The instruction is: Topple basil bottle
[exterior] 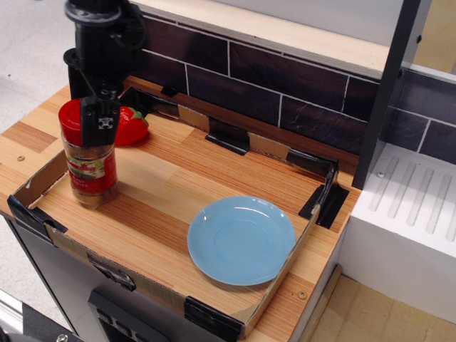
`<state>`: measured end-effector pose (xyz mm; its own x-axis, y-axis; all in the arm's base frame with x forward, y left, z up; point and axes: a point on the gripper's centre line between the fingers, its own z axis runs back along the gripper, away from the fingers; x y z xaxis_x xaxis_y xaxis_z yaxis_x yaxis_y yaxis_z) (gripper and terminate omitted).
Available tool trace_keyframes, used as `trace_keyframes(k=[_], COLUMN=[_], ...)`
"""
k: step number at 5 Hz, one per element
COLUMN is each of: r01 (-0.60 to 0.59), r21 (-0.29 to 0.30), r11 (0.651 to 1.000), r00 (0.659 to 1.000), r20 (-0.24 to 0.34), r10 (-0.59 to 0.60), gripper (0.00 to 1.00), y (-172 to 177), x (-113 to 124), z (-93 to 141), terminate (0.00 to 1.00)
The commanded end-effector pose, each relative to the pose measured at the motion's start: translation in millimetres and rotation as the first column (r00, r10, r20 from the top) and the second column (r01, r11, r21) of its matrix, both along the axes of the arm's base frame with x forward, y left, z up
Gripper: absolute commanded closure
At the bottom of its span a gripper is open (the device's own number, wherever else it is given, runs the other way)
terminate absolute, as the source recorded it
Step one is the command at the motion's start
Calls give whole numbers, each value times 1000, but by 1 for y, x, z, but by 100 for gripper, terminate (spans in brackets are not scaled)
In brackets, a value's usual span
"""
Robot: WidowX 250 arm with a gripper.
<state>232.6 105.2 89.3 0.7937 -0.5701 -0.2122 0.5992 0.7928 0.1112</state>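
Note:
The basil bottle [89, 167] is a clear jar with a red cap and a red label. It stands about upright on the wooden board, close to the left cardboard wall [44, 173]. My black gripper [100, 122] hangs down from above, and one finger lies against the right side of the bottle's cap. The second finger is hidden, so I cannot tell whether the jaws hold the cap or only press on it.
A small rounded red object [132, 125] lies just behind the bottle. A light blue plate [241, 239] sits at the front right of the board. Low cardboard walls ring the board. A dark tiled wall [285, 78] stands behind and a white rack [417, 206] to the right.

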Motion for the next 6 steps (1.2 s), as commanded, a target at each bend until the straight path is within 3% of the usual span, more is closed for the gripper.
trace_keyframes(k=[1, 2, 3, 5, 6], r01=[-78, -91, -89, -20, 39], r21=[167, 235, 235, 6, -71], r11=[983, 968, 968, 1000, 997], r00=[993, 985, 986, 999, 994], r20=[-72, -121, -114, 37, 104], r10=[91, 122, 118, 20, -32], gripper=[100, 100, 100, 100, 100], y=[-3, -3, -7, -13, -16], x=[14, 19, 23, 38, 43], z=[6, -7, -18, -30, -38], terminate=[0, 0, 0, 0, 0])
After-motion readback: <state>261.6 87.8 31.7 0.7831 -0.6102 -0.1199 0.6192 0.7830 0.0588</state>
